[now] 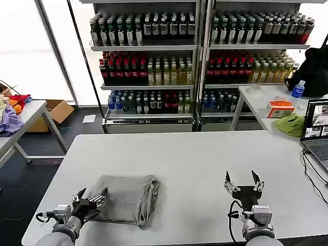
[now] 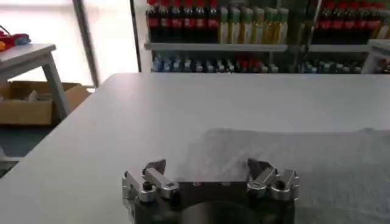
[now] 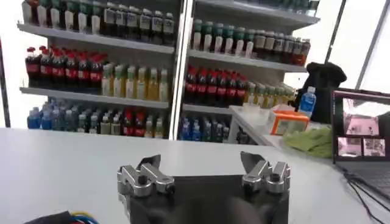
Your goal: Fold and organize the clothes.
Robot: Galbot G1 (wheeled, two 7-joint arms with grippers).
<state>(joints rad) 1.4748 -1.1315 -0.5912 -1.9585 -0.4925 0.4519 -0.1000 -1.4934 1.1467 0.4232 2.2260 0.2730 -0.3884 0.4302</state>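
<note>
- Left claw (image 1: pixel 91 199): fingers apart, gripping nothing; positioned at the near left edge of the shirt (image 1: pixel 127 199), just touching or barely above the fabric.
- Shirt: light grey, lying on the table (image 1: pixel 205 164) as a compact folded rectangle, layered edges toward the right claw. Folding appears largely complete; final placement or stacking likely remains.
- Right claw (image 1: pixel 244 180): fingers apart, empty, hovering over bare table, well apart from the shirt.

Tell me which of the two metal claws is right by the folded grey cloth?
The left gripper, beside the folded light grey shirt; the right gripper stands apart over bare table.
</note>
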